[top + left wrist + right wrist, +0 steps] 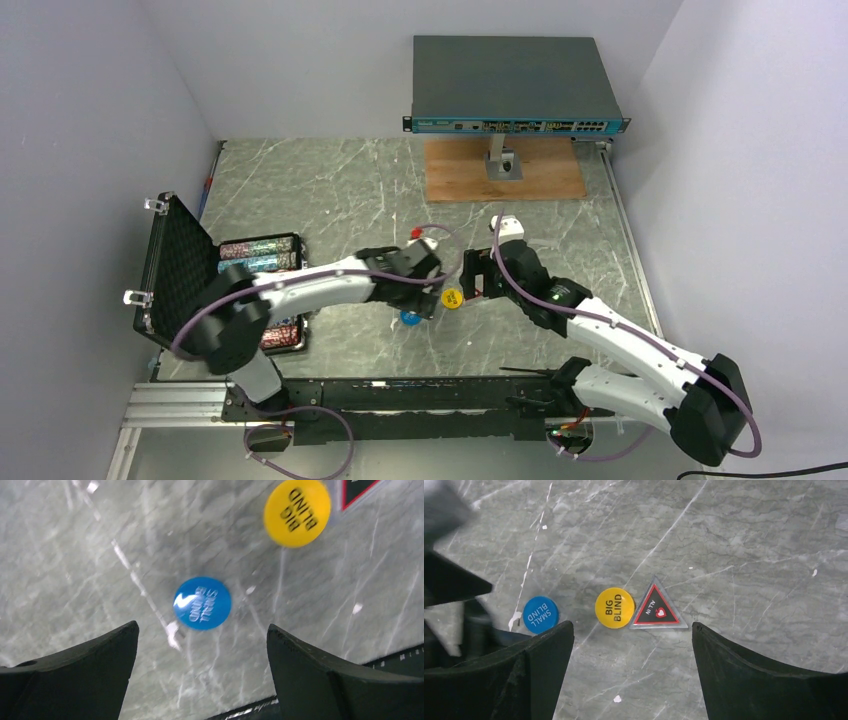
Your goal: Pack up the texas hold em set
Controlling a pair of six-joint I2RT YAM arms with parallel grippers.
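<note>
The black briefcase (172, 262) lies open at the table's left, with rows of chips (258, 254) inside. Three tokens lie flat on the marble at mid-table: a blue "SMALL BLIND" disc (202, 603) (540, 614) (410, 318), a yellow "BIG BLIND" disc (297, 512) (614, 607) (451, 298), and a red-edged triangular "ALL IN" token (656, 607) touching the yellow disc. My left gripper (202, 627) hovers open just short of the blue disc. My right gripper (632, 626) hangs open above the yellow disc and the triangle, holding nothing. The two grippers are close together (445, 280).
A big grey network switch (515, 85) stands on a post over a wooden board (505, 170) at the back. White walls close in the table's left and right sides. A metal rail (400, 400) runs along the near edge by the arm bases.
</note>
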